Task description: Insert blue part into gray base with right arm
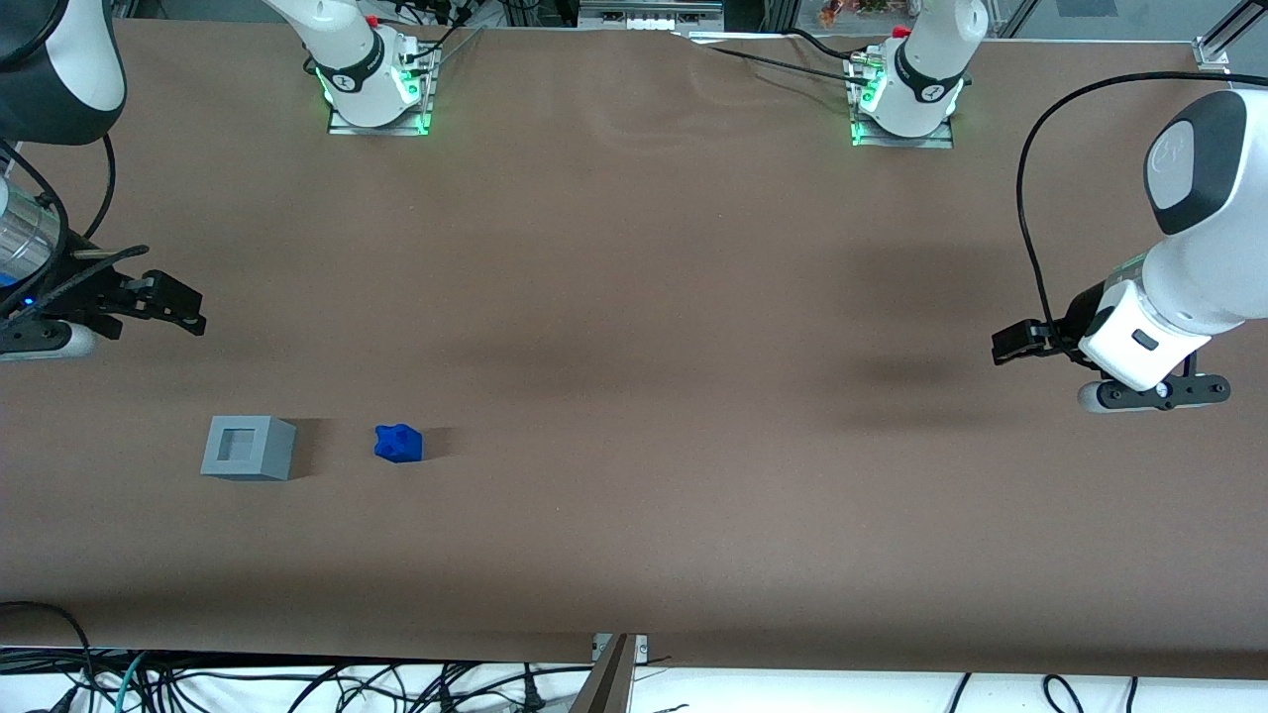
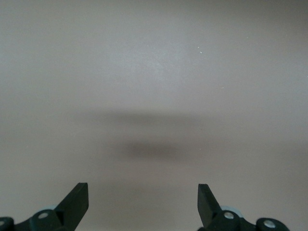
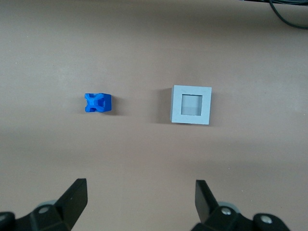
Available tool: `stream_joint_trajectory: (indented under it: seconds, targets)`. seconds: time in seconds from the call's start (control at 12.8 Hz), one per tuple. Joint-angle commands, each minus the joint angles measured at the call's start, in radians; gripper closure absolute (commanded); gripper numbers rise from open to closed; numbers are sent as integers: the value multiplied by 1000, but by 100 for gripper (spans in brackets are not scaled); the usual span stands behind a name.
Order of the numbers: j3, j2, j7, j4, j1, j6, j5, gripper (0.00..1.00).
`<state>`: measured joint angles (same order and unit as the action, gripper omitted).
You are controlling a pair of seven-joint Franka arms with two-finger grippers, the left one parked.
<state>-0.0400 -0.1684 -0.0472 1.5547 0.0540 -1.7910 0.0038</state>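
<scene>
Gripper point(image 3: 139, 197) high; blue part point(image 3: 98, 103) seemingly unobstructed

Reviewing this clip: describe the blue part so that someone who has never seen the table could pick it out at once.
On the brown table, look toward the working arm's end, nearer the front camera than the open, empty tool. Two small blocks sit there side by side, apart. The blue part is the smaller, bright blue with a notched top; the gray base is a larger cube with a square recess.

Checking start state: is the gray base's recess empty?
Empty. The gray base shows a bare recess; the blue part lies apart beside it. The open gripper hovers above.
</scene>
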Motion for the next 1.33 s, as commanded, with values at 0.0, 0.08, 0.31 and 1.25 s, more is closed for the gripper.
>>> stream_joint_trajectory:
  seconds: [0.0,0.08,0.31,1.25]
  targets:
    - [-4,-13,-13,-11,4,8,5,1]
    - [-4,-13,-13,-13,4,8,4,1]
    - [-4,-23,-14,-10,4,7,-1,1]
    - [0,-331,179,-13,128,-356,30,1]
